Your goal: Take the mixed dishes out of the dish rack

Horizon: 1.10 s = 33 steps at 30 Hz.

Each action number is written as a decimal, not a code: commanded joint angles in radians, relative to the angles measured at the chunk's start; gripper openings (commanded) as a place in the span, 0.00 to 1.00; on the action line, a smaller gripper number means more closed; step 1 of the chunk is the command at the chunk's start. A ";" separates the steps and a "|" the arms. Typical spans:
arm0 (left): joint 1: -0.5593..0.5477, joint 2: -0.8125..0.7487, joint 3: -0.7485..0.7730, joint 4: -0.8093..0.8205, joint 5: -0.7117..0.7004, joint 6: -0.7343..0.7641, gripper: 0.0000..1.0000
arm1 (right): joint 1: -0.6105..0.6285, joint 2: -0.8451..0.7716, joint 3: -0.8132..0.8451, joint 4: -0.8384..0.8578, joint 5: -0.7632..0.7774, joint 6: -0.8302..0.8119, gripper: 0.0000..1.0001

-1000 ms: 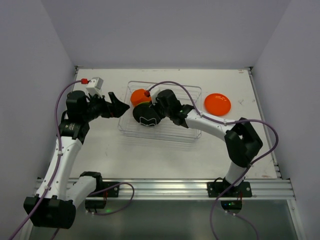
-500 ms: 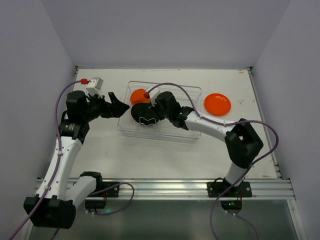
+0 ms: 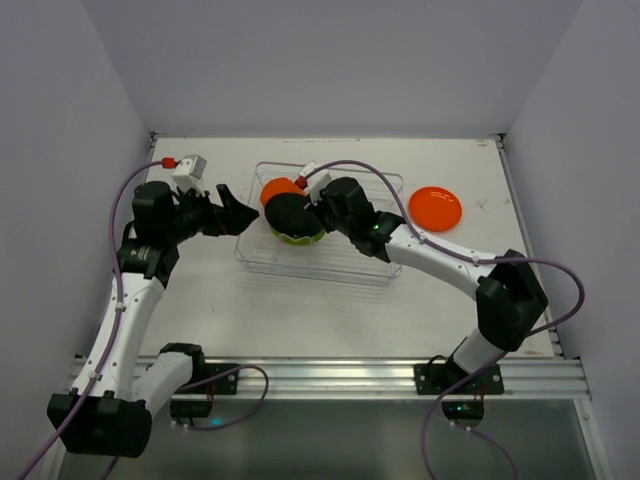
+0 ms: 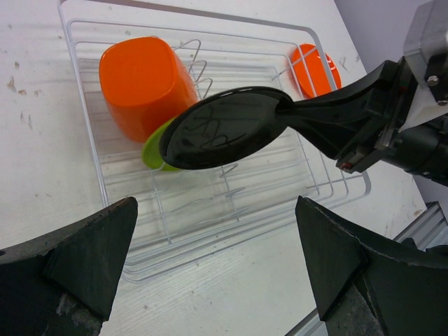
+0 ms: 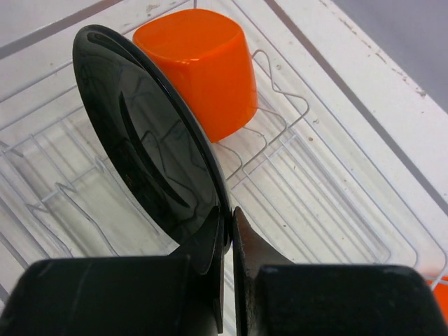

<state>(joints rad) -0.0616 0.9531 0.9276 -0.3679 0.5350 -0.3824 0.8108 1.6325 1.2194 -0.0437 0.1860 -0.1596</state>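
black plate (image 4: 224, 126): glossy, pale reflections | orange cup (image 4: 143, 84): plain, no pattern | lime-green plate (image 4: 154, 148): plain | orange plate (image 3: 435, 207): bright, plain | rack (image 4: 210, 231): clear, thin silvery wires | table (image 3: 300, 310): white, faint grey specks | cables (image 3: 120, 200): purple

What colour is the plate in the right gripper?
Glossy black plate, clearest in right wrist view.

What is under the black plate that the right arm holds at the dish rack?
A lime-green plate shows only its edge beneath the black plate, next to the orange cup, in the dish rack. The rest of it is covered.
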 commanded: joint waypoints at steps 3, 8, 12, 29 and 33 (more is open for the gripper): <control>-0.007 -0.001 0.034 0.007 0.000 0.007 1.00 | 0.001 -0.083 0.029 0.050 0.049 -0.037 0.00; -0.007 -0.004 0.034 0.007 -0.001 0.005 1.00 | -0.024 -0.109 0.037 0.047 0.058 -0.018 0.00; -0.007 -0.005 0.031 0.007 0.002 0.005 1.00 | -0.082 -0.161 0.028 0.025 -0.011 0.067 0.00; -0.007 -0.008 0.022 0.014 0.011 0.000 1.00 | -0.580 -0.365 -0.055 -0.068 -0.419 0.508 0.00; -0.007 -0.010 0.016 0.014 0.011 0.002 1.00 | -0.714 -0.349 -0.095 -0.052 -0.548 0.615 0.00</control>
<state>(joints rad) -0.0616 0.9535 0.9276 -0.3676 0.5358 -0.3828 0.1749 1.2819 1.1442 -0.1131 -0.2192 0.3271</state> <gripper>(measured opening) 0.997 0.033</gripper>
